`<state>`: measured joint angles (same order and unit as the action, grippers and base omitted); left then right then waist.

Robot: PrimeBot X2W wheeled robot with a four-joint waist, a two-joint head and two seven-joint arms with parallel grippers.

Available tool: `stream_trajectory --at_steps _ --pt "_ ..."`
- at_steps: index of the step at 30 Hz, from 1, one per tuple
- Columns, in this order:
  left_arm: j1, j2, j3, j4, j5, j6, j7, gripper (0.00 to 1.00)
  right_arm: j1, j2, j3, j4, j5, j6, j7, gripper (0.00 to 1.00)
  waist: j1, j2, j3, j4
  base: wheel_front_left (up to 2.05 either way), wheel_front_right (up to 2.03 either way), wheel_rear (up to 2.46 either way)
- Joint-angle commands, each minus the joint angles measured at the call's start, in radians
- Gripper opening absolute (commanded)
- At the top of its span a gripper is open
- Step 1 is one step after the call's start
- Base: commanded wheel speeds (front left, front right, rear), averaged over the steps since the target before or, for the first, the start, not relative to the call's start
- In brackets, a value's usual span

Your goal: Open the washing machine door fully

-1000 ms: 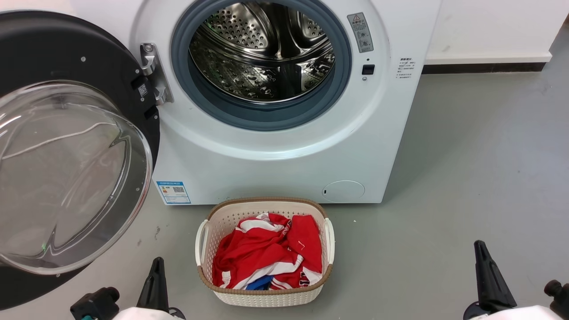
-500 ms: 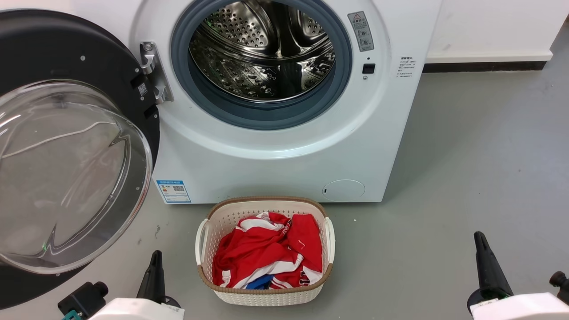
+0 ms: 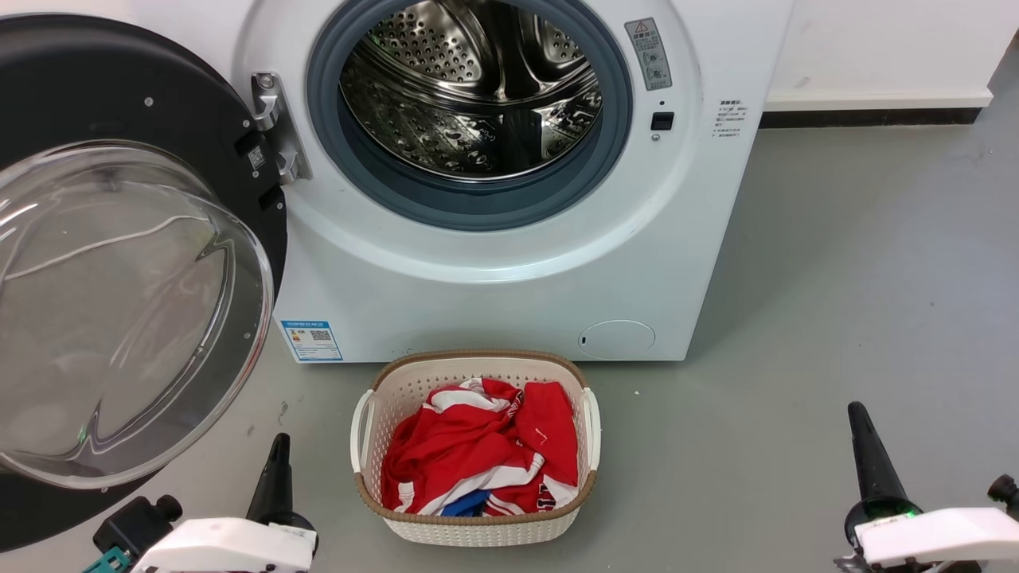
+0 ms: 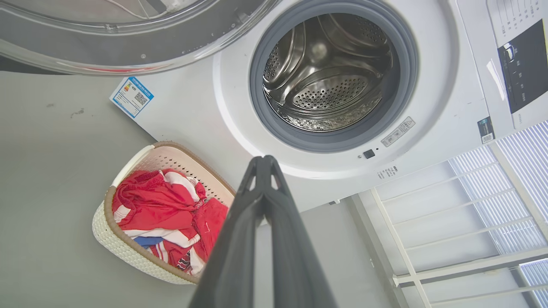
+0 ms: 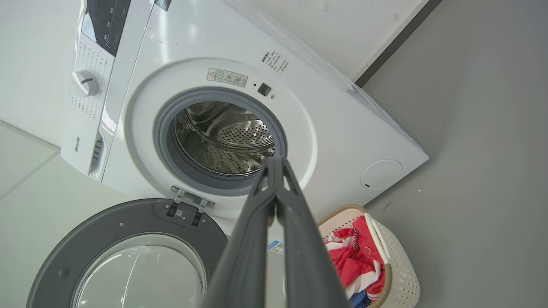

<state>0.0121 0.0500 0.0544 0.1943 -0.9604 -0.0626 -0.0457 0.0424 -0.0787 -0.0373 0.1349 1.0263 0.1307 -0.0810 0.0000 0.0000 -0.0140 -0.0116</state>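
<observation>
One washing machine (image 3: 509, 270) with its one washing machine door (image 3: 127, 79) hanging wide open at the robot's left. One laundry basket (image 3: 478, 529) stands in front. Two grippers, left gripper (image 4: 264, 160) and right gripper (image 5: 276, 161), fingers pressed together, empty.

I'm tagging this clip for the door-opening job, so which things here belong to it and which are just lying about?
Part of the job: washing machine door, swung wide open; washing machine; left end effector and right end effector, both shut, touching nothing.
Lying about: cream laundry basket; red and white clothes in it.
</observation>
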Motion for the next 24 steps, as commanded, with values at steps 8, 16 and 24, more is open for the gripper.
stream_trajectory --at_steps 8,16,24 --pt "-0.036 0.000 0.012 0.001 -0.100 -0.016 0.025 0.00 -0.041 -0.008 -0.005 0.010 0.098 0.000 0.024 0.00 0.0000 0.0000 0.002 0.001 0.00 0.00 0.00" --pt "-0.052 0.000 0.020 0.009 -0.188 -0.025 0.047 0.00 -0.058 -0.008 -0.009 0.026 0.181 0.000 0.046 0.00 0.0000 0.0000 0.004 0.003 0.00 0.00 0.00" --pt "-0.066 0.000 0.028 0.016 -0.269 -0.033 0.068 0.00 -0.077 -0.007 -0.014 0.041 0.259 0.000 0.066 0.00 0.0000 0.0000 0.006 0.004 0.00 0.00 0.00"
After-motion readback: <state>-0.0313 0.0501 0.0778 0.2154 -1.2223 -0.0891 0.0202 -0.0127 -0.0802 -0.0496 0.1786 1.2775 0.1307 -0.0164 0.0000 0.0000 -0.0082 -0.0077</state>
